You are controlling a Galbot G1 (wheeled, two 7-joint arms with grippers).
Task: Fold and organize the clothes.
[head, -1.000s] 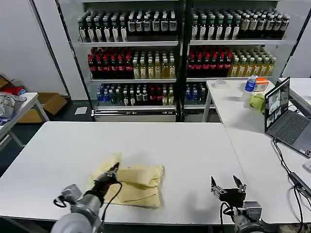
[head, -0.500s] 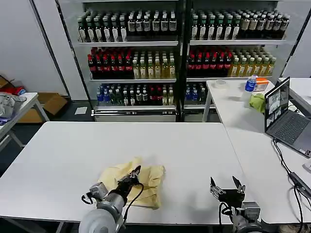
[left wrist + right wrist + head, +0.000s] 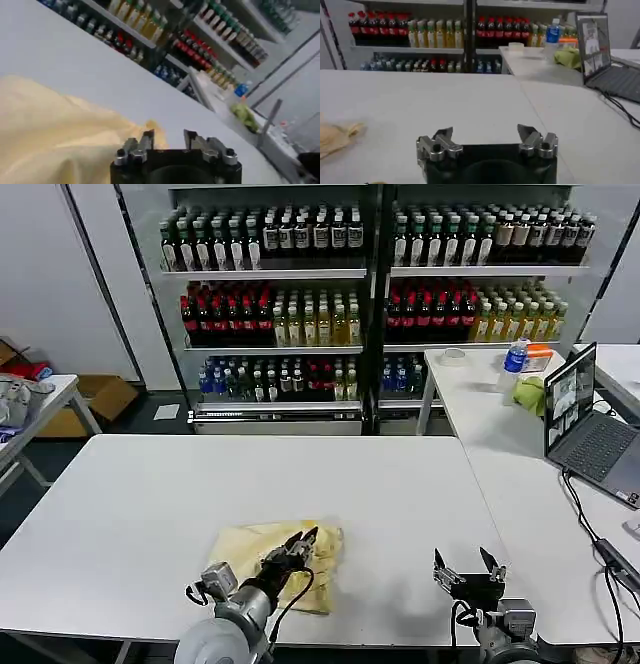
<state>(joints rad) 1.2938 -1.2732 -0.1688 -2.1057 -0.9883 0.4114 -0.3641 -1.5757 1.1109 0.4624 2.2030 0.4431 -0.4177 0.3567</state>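
the t-shirt (image 3: pixel 275 559) lay in a loose, partly folded bundle on the near part of the white table (image 3: pixel 130 494), a little to the robot's left of centre. pale cream, thin, and clearly limp: it sagged into soft ridges and rounded edges wherever it doubled over. by the look of it, it was light, offered no stiffness to push against, and would slide easily on that smooth tabletop, so a pinch on a single layer risked dragging the whole pile. the best hold looked to be a folded edge or a corner, where layers stack and a grip can bite through all of them, like the small puckered corner seen from the left wrist (image 3: pixel 150 130).

the left gripper (image 3: pixel 300 542) was low over the right-hand end of the bundle, right at the cloth. in the left wrist view its fingers (image 3: pixel 147 139) stood fully apart, nothing between them, the fabric edge lying just past the tips. whether the tips brushed the cloth was not clear.

the right gripper (image 3: pixel 468 569) sat parked at the near table edge, well apart from the shirt, spread wide and holding nothing, with the cream corner (image 3: pixel 335 137) far off to its side.
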